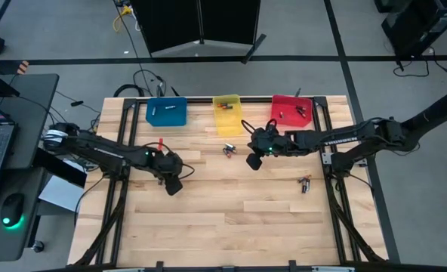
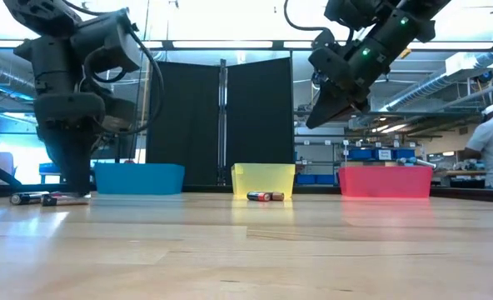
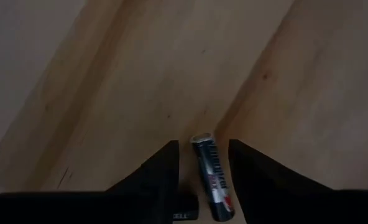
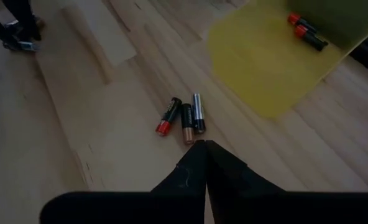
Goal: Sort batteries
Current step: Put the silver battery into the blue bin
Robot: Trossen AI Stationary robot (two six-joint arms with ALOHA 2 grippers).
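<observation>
A small dark cylindrical battery with a silvery end cap and red lettering (image 3: 211,183) lies flat on the pale wooden plank bench (image 1: 231,219), between the two parted fingers (image 3: 159,177) of the left gripper (image 1: 172,183), which stands low over the bench's left part. The fingers flank the cell with a visible gap on each side, so they do not hold it. Three more cells, a black one with a red end (image 4: 168,116), a dark copper-tipped one (image 4: 186,123) and a silvery one (image 4: 198,113), lie side by side near the bench's middle, just before the translucent yellow plastic bin (image 4: 265,62), which already has two red-ended cells (image 4: 305,28) in it. The right gripper (image 1: 254,160) hangs above that trio, its fingers pressed together and empty. A blue bin (image 1: 167,112) and a red bin (image 1: 292,110) stand either side of the yellow one; other cells lie apart at the right

The step in hand looks like the left arm's pick-up: next, the fingers must close squarely on the cell and lift it towards its matching bin
</observation>
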